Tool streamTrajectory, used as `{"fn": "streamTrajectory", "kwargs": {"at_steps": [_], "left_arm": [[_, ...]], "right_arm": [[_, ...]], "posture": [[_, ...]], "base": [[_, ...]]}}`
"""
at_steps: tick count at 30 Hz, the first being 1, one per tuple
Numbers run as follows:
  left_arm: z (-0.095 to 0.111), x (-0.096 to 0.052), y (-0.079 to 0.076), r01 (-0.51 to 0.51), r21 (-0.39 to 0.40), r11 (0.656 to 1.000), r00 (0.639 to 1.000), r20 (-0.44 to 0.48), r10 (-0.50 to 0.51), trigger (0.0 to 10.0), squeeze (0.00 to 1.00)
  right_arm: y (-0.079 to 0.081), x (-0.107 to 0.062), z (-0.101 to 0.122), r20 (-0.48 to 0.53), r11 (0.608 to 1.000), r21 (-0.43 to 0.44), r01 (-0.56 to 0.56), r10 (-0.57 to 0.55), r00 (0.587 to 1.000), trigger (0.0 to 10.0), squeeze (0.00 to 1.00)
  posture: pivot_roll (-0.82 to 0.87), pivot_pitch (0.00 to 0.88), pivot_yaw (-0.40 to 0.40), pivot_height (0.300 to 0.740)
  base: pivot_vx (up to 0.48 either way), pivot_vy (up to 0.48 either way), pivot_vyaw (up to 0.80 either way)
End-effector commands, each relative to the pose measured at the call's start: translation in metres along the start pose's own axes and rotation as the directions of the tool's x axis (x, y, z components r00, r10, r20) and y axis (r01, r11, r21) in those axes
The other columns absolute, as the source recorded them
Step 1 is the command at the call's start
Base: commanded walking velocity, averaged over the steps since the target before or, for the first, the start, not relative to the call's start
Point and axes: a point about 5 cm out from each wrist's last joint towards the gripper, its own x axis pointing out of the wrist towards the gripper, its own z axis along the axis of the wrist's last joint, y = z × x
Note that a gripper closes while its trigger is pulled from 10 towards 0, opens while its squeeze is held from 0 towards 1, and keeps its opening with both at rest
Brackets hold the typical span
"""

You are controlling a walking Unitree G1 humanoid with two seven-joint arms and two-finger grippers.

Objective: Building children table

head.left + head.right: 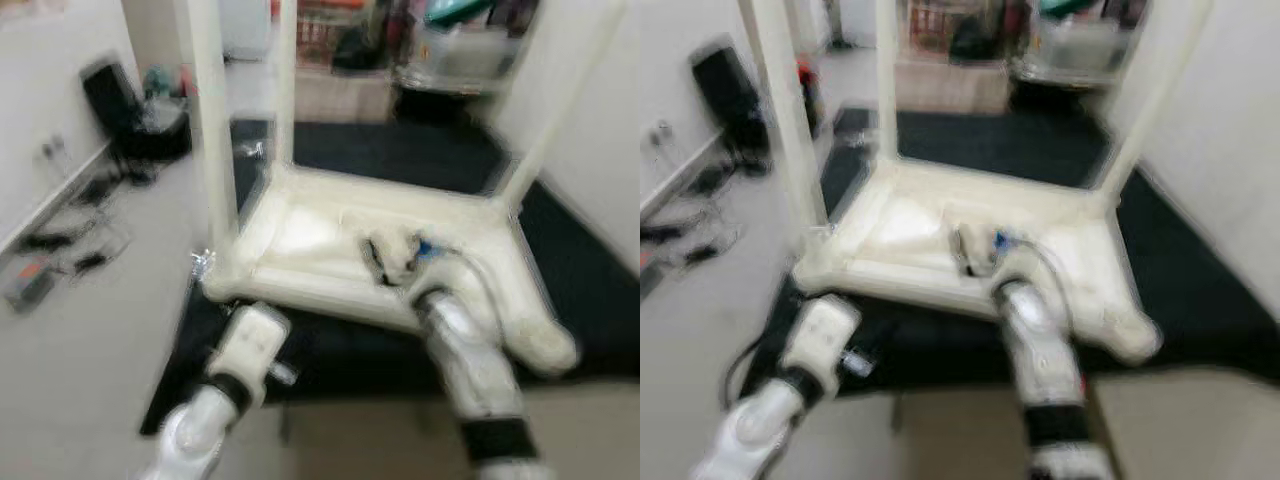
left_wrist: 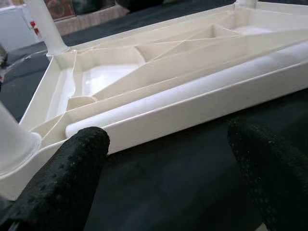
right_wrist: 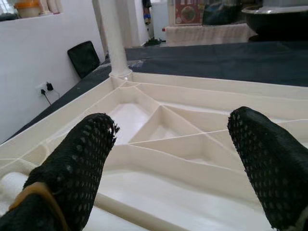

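The cream plastic table (image 1: 320,240) is lying upside down on the dark mat (image 1: 600,290), underside facing up. Three legs are standing up from its corners in the head views: near-left leg (image 1: 212,130), far-left leg (image 1: 284,80), far-right leg (image 1: 550,110). The near-right corner (image 1: 545,345) is showing a rounded end with no upright leg.

The head views are blurring, so rib detail is unreadable there. The right wrist view is resolving it: triangular ribbed compartments (image 3: 168,127) inside the tabletop, with one leg (image 3: 113,38) rising from a corner socket.

The left wrist view is showing one loose cylinder (image 2: 192,91), cream, lying inside the table along its near rim (image 2: 202,108).

The right gripper (image 1: 392,258) is hovering over the table's underside, fingers (image 3: 72,168) spread apart, holding nothing. The left gripper (image 2: 163,178) is hanging low over the mat just outside the near rim, fingers (image 2: 72,173) also apart.

Cables (image 1: 70,250) are lying on the floor by the left wall.
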Motion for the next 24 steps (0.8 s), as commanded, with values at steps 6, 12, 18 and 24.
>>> {"fn": "streamTrajectory", "kwargs": {"at_steps": [6,12,18,24], "left_arm": [[-0.002,0.0,-0.002,-0.01,-0.045,0.999,1.0,-0.015,0.009,10.0,0.0],[0.0,-0.001,-0.002,-0.011,-0.051,0.999,1.0,-0.012,0.01,10.0,0.0],[0.0,-0.002,-0.002,-0.018,-0.069,0.997,1.0,-0.016,0.017,10.0,0.0],[0.001,-0.003,-0.002,-0.022,-0.077,0.997,1.0,-0.017,0.02,10.0,0.0]], "right_arm": [[-0.02,0.009,0.012,-0.04,0.997,0.028,0.067,-0.066,0.997,10.0,0.0],[-0.027,0.024,0.025,-0.145,0.995,0.091,0.05,-0.036,0.989,10.0,0.0],[-0.043,0.032,0.029,-0.308,0.994,0.106,-0.032,0.063,0.949,10.0,0.0],[-0.063,0.028,0.027,-0.365,0.993,0.107,-0.053,0.089,0.927,10.0,0.0]], "posture": [[0.09,0.055,-0.07,0.74],[0.1,0.065,-0.073,0.74],[0.09,0.075,-0.075,0.74],[0.09,0.088,-0.076,0.74]], "base": [[0.257,-0.123,0.0],[0.0,0.0,0.0],[0.0,0.0,0.0],[0.0,0.0,0.0]]}}
